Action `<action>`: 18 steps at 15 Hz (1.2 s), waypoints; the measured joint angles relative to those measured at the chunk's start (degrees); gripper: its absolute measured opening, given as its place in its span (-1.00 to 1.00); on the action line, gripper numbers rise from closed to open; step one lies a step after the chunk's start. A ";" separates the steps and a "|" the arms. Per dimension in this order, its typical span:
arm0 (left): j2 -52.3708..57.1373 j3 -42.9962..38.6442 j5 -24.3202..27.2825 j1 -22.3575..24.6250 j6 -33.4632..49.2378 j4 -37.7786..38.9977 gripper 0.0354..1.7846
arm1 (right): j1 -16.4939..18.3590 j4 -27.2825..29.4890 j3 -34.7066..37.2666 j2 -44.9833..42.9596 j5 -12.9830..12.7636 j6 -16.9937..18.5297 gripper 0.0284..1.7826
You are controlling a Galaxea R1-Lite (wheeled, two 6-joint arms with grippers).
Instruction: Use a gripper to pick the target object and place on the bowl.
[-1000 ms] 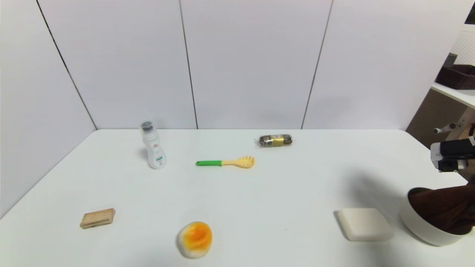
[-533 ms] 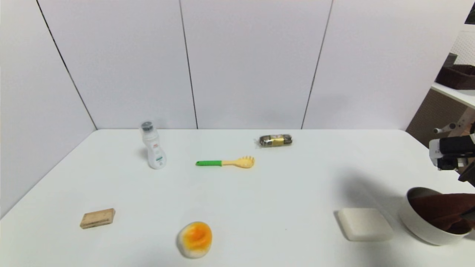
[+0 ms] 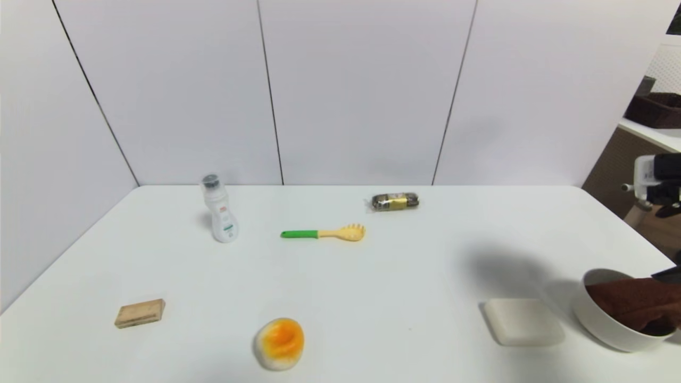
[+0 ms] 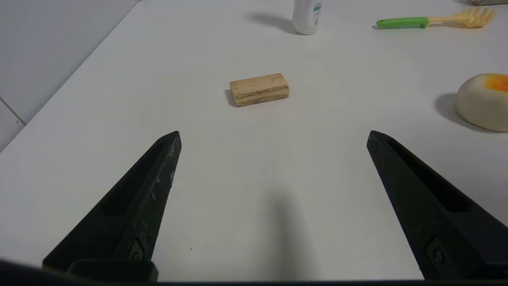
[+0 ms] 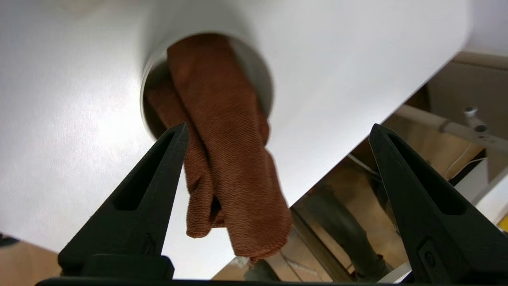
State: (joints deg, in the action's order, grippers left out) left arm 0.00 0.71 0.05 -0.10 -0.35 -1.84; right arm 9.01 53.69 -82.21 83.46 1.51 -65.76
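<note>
Right tool (image 5: 278,135) wide open (empty), above towel (image 5: 222,131)

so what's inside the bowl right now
The brown towel lies in the bowl, one end draped out over the rim. The towel hides the bowl's bottom. The right gripper is open above it.
</note>
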 joint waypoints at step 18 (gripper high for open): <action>0.00 0.00 -0.02 0.00 0.02 0.00 0.89 | -3.64 -48.96 44.54 -47.47 5.29 53.91 0.90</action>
State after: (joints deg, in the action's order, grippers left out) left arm 0.00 0.71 0.02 -0.10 -0.33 -1.84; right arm 5.36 4.73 -37.67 35.99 6.80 -11.85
